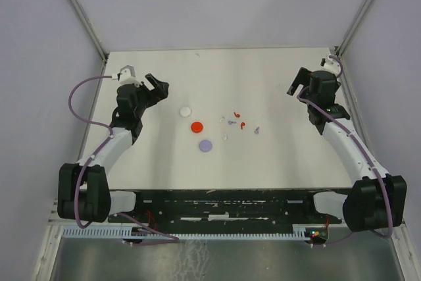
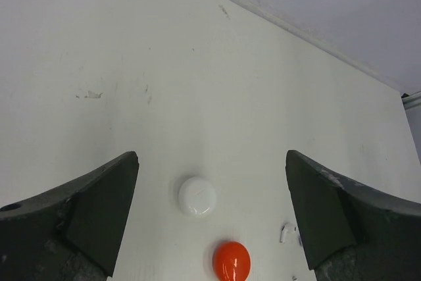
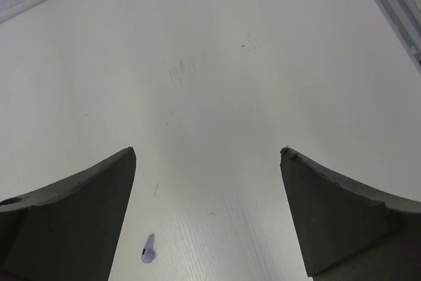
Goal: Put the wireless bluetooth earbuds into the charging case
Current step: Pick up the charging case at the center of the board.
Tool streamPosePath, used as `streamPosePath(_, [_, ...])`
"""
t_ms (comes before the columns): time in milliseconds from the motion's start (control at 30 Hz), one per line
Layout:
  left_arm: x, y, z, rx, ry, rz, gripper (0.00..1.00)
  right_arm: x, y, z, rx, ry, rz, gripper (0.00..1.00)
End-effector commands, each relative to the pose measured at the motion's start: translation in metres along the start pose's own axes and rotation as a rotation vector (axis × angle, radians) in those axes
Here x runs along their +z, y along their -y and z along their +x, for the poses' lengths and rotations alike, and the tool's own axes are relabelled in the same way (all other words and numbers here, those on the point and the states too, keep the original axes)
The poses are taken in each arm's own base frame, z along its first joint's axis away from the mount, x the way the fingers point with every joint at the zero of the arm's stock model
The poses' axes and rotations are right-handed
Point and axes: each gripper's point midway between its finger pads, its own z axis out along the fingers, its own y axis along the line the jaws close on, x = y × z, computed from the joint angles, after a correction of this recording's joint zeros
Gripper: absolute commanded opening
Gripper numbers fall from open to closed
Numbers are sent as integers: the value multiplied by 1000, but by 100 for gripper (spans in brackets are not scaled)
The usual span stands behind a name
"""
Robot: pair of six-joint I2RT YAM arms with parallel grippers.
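Earbuds [image 1: 231, 122] lie loose near the middle of the tabletop [image 1: 276, 162], none of them in a case. You can see tiny red bits [image 1: 235, 114], white bits [image 1: 225, 136] and pale purple bits [image 1: 256, 130] scattered close together but apart from one another. Just toward the left edge from them sit three round cases. The white case [image 1: 185, 111] is farthest from the near edge, the red case [image 1: 197, 126] is next, and the purple case [image 1: 206, 144] is nearest the near edge. All three look closed and none touches another.

Your left tool [image 1: 160, 85] hangs by the far left corner, pointing in toward the cases, with its fingers spread wide and nothing between them. In its wrist view the left tool [image 2: 212, 162] frames the white case [image 2: 197, 195] and, below it, the red case [image 2: 231, 260]. One white earbud [image 2: 287, 231] shows beside the right-hand finger.

Your right tool [image 1: 296, 80] sits by the far right corner, well away from the earbuds. Its fingers are also wide apart and hold nothing. From its wrist the right tool [image 3: 208, 156] looks over bare tabletop [image 3: 217, 64], with a single purple earbud [image 3: 149, 248] lying low in the view near the left-hand finger. You can tell from that view that its stem faces the top of the picture.
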Motion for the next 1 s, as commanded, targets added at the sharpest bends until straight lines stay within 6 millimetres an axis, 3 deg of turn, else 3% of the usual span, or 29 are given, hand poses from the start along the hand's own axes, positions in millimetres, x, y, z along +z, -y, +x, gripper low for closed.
streamPosePath(0, [-9,16,-26,-17,70,44,99,-13,-11,-26,-16,76,-64,100])
streamPosePath(300, [-13,14,-40,-45,113,6,99,-20,-35,-19,-43,38,-215,99])
streamPosePath(967, [-16,10,-39,-58,114,-16,100,-17,-22,-13,-67,27,-151,99])
